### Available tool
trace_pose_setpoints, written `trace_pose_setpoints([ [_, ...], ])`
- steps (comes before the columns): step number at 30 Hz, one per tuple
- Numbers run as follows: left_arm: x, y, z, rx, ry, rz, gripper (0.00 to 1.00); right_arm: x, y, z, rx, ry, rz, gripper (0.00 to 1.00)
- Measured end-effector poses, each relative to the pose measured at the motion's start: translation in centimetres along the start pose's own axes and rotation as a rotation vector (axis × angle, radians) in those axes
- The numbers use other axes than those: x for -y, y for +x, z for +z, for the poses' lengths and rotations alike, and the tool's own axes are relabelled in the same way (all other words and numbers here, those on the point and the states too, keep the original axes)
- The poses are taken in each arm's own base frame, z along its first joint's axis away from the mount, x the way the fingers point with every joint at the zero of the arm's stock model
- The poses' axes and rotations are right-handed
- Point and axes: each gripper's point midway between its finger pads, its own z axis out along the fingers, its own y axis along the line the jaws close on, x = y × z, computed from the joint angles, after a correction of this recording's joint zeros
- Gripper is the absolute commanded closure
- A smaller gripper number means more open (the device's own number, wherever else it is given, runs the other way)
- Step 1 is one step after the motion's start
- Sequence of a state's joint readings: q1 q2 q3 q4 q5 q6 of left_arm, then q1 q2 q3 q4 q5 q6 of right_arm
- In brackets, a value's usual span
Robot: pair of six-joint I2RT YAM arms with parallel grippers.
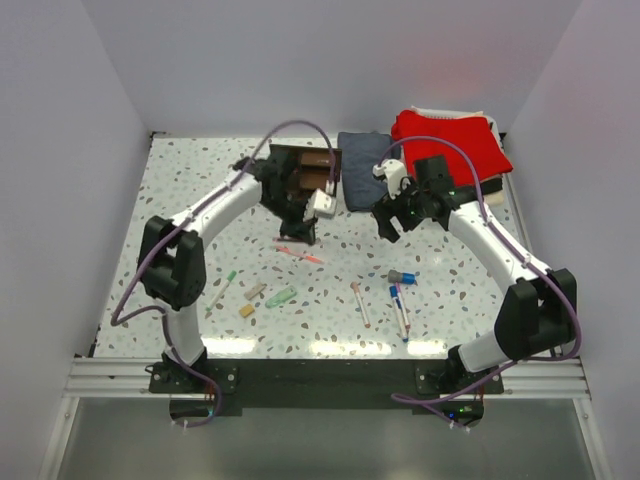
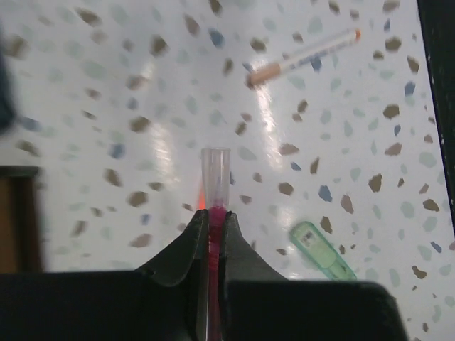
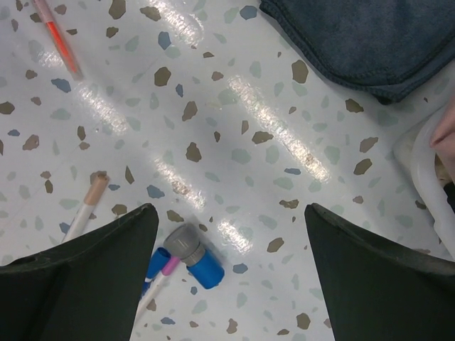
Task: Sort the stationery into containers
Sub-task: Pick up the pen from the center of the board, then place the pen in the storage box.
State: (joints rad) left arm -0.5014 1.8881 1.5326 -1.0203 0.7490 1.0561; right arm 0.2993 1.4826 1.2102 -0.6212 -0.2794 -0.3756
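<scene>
At the left gripper (image 2: 215,222), jaws pressed together on the slim red pen (image 2: 215,177), its clear end poking out past the fingertips; over the middle of the desk (image 1: 190,190), just in front of the dark brown organizer (image 1: 300,168); lifted clear of the surface; beyond it, toward the near edge, a pale green piece (image 2: 321,250) and a tan-capped pen (image 2: 302,57); farther toward the left edge, two small tan blocks (image 1: 255,292) and a green-tipped pen (image 1: 222,290). At the right gripper (image 3: 229,209), jaws spread wide around nothing, hovering above the right half of the desk; below it a blue-capped piece (image 3: 193,257) with a grey end, a pink-tipped pen (image 3: 160,278) just beside it; toward the far edge a folded dark blue cloth (image 3: 355,42); next to that, a red cloth (image 1: 450,140) at the far right corner.
</scene>
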Motion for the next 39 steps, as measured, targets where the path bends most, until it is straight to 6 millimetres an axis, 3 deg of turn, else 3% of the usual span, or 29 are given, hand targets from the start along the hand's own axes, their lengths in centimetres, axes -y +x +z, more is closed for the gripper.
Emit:
trace_pose_setpoints([
  [3,-3.8,-6.4,-6.5,0.213,-0.118,0.094,1.0,0.2,-0.4,0.0,0.007,0.003,-0.001,0.12],
  [6,-7.0,-10.1,-12.8,0.428,-0.243,0.147,1.0,0.5,-1.2,0.1,0.019,0.009,0.004,0.12],
  [8,-9.2,-10.5,-16.1,0.56,-0.322,0.122,1.0,0.7,-1.6,0.3,0.023,0.011,0.009,0.12],
  [11,-12.6,-9.7,-18.9,0.731,-0.418,0.086,1.0,1.1,-2.1,0.6,0.023,0.018,0.011,0.12],
  [16,-17.8,-9.4,-19.7,0.901,-0.385,0.026,1.0,1.8,-2.5,0.7,0.02,0.042,0.01,0.12],
  [18,-18.8,-9.1,-19.3,0.931,-0.373,0.007,1.0,1.8,-2.6,0.7,0.02,0.046,0.01,0.12],
  [28,-20.5,-9.2,-19.9,0.998,-0.397,0.059,1.0,2.2,-2.1,0.6,-0.002,0.068,0.013,0.12],
  [35,-22.7,-5.8,-18.2,1.003,-0.401,-0.002,0.98,2.7,-2.4,0.8,-0.014,0.081,0.013,0.12],
  [39,-24.0,-3.6,-16.3,1.004,-0.389,-0.055,0.84,3.1,-2.8,1.4,-0.029,0.079,0.011,0.11],
])
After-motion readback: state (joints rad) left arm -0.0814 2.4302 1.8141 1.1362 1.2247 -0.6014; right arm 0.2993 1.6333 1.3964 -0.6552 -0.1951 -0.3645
